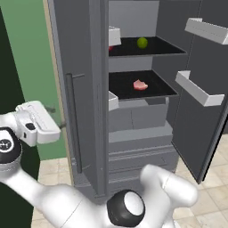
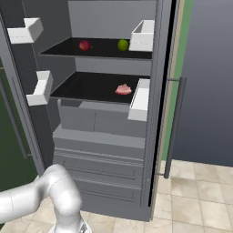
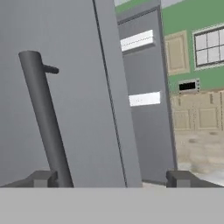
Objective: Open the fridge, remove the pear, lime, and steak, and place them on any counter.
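The grey fridge [image 1: 84, 67] stands with its doors open. On the upper black shelf sit the dark red pear [image 2: 84, 45] and the yellow-green lime [image 2: 123, 44] [image 1: 142, 42]. In the left base view a door bin hides most of the pear. The pink steak [image 2: 123, 89] [image 1: 140, 85] lies on the lower shelf. My gripper [image 3: 113, 179] [image 1: 58, 119] is open beside a door's bar handle [image 3: 46, 122] [image 1: 73, 124]. The bar stands just inside the left fingertip [image 3: 43, 178], and nothing is gripped. The counter is in view in the hand view.
White door bins [image 1: 198, 89] [image 2: 139, 98] jut from the open doors beside the shelves. Grey drawers [image 2: 100, 150] sit below the shelves. A green wall [image 1: 31, 53] is behind the fridge, and tan floor tiles [image 2: 195, 200] lie in front.
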Available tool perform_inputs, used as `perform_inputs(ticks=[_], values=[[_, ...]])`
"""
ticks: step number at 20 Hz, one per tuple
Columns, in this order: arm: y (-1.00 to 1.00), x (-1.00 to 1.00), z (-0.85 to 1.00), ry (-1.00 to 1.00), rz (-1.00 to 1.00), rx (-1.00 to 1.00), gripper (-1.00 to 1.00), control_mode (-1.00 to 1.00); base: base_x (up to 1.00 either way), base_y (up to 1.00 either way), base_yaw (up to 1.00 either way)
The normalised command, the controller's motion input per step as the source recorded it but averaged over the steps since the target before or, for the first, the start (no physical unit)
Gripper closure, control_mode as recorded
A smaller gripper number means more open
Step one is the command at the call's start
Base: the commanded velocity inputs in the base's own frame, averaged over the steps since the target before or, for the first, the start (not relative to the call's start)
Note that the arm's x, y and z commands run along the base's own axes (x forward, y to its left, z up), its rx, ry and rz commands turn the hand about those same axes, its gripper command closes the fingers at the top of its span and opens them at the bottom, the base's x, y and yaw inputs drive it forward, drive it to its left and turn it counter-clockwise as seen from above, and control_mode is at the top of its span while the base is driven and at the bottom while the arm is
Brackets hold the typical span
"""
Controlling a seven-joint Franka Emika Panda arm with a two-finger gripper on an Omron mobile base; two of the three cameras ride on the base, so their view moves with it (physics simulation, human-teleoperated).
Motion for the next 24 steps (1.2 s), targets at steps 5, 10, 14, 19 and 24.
perform_inputs(ticks=[5, 10, 14, 19, 24], values=[[-0.26, -1.0, 0.0, 0.0, 0.49, 0.0, -1.0, -1.0, 0.0, 0.0, 0.0], [-0.64, -0.75, 0.0, -0.01, 0.35, 0.1, -1.0, -1.0, 0.0, 0.0, 0.0], [-0.73, -0.04, 0.0, -0.03, 0.14, 0.26, -1.0, -1.0, 0.0, 0.0, 0.0], [-0.61, -0.1, 0.0, 0.0, 0.2, 0.29, -1.0, -1.0, 0.0, 0.0, 0.0], [-0.46, 0.0, 0.0, 0.0, 0.29, 0.31, -1.0, -1.0, 0.0, 0.0, 0.0]])
